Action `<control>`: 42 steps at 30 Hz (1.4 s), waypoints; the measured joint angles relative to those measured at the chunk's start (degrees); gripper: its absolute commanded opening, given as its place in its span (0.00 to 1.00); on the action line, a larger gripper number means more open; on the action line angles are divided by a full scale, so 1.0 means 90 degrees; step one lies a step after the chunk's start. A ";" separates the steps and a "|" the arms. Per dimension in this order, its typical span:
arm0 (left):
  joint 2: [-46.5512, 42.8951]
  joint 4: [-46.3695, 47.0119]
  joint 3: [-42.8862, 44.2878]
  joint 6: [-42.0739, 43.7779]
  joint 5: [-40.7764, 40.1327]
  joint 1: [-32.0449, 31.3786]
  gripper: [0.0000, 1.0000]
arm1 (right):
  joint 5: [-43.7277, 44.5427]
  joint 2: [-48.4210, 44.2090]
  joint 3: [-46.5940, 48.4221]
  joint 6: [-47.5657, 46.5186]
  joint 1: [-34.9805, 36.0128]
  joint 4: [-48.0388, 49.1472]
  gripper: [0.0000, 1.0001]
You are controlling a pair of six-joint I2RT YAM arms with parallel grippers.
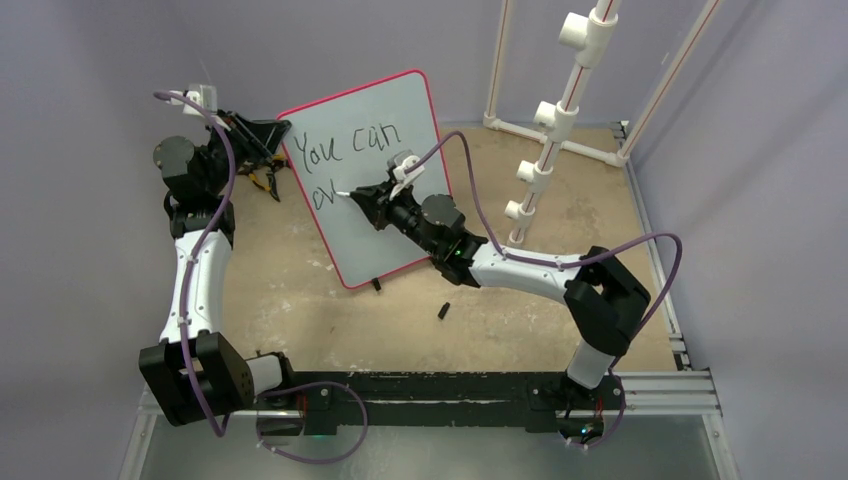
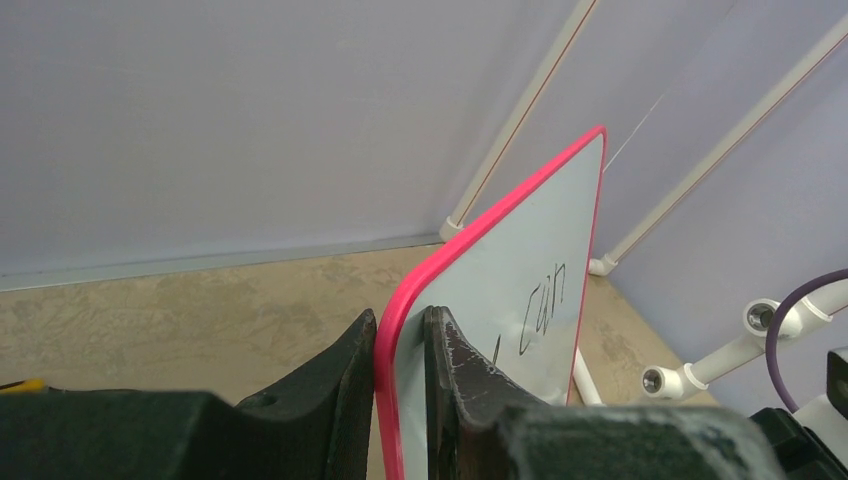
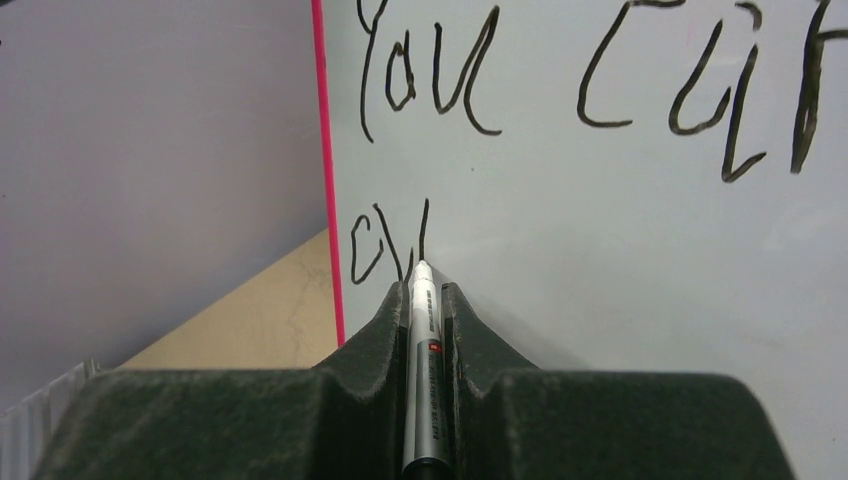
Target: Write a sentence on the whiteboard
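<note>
The whiteboard (image 1: 372,250) stands tilted on the table, white with a pink rim (image 2: 480,215). My left gripper (image 1: 285,137) is shut on its upper left edge, one finger on each face (image 2: 401,312). The sentence reads "You can" (image 1: 346,148) on the top line, with "ov" (image 1: 322,194) begun below it. My right gripper (image 1: 362,196) is shut on a silver-white marker (image 3: 424,340). The marker tip touches the board at the foot of the last stroke of "ov" (image 3: 385,245). The right gripper (image 3: 423,288) faces the whiteboard (image 3: 620,260) at a slant.
A small black cap (image 1: 442,310) lies on the tan tabletop in front of the board. A white PVC pipe frame (image 1: 545,160) rises at the back right. Dark tools with yellow parts (image 1: 262,183) sit behind the board's left edge. Purple walls enclose the table.
</note>
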 measured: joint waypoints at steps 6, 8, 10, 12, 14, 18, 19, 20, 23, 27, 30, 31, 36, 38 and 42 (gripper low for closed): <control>0.0000 0.0005 -0.0010 0.0000 -0.0029 0.0007 0.19 | -0.0143 -0.0017 -0.0253 0.0051 -0.0002 0.0155 0.00; 0.0000 0.0012 -0.0010 -0.0002 -0.0024 0.0007 0.19 | -0.0165 -0.0046 -0.0316 0.0049 -0.0002 0.0175 0.00; 0.0000 0.0036 -0.0010 -0.0002 0.0000 0.0007 0.19 | -0.0170 -0.0107 -0.0376 0.0051 -0.0007 0.0175 0.00; 0.0000 0.0049 -0.0012 -0.0002 0.0019 0.0007 0.19 | -0.0177 -0.0180 -0.0398 0.0053 -0.0010 0.0175 0.00; 0.0000 0.0049 -0.0012 -0.0002 0.0022 0.0007 0.19 | -0.0216 -0.0265 -0.0398 0.0070 -0.0010 0.0177 0.00; 0.0000 0.0051 -0.0012 -0.0002 0.0022 0.0007 0.19 | -0.0265 -0.0393 -0.0396 0.0095 -0.0015 0.0243 0.00; 0.0000 0.0053 -0.0015 -0.0005 0.0022 0.0007 0.19 | -0.0265 -0.0393 -0.0393 0.0095 -0.0015 0.0255 0.00; 0.0000 0.0063 -0.0017 -0.0005 0.0022 0.0007 0.19 | -0.0262 -0.0386 -0.0389 0.0095 -0.0015 0.0240 0.00; 0.0000 0.0073 -0.0019 -0.0005 0.0027 0.0007 0.19 | -0.0250 -0.0318 -0.0321 0.0092 -0.0022 0.0209 0.00; 0.0000 0.0083 -0.0019 -0.0005 0.0041 0.0007 0.18 | -0.0155 -0.0204 -0.0197 0.0092 -0.0051 0.0172 0.00; 0.0000 0.0087 -0.0019 -0.0005 0.0044 0.0007 0.18 | -0.0117 -0.0192 -0.0194 0.0090 -0.0090 0.0131 0.00; 0.0000 0.0087 -0.0019 -0.0005 0.0044 0.0007 0.18 | -0.0102 -0.0192 -0.0194 0.0090 -0.0102 0.0126 0.00; 0.0000 0.0090 -0.0019 -0.0005 0.0044 0.0007 0.18 | -0.0085 -0.0192 -0.0194 0.0092 -0.0177 0.0114 0.00; 0.0000 0.0087 -0.0022 -0.0007 0.0041 0.0007 0.18 | -0.0085 -0.0192 -0.0194 0.0092 -0.0199 0.0117 0.00; 0.0000 0.0097 -0.0032 -0.0005 0.0039 0.0007 0.18 | -0.0080 -0.0192 -0.0194 0.0097 -0.0206 0.0114 0.00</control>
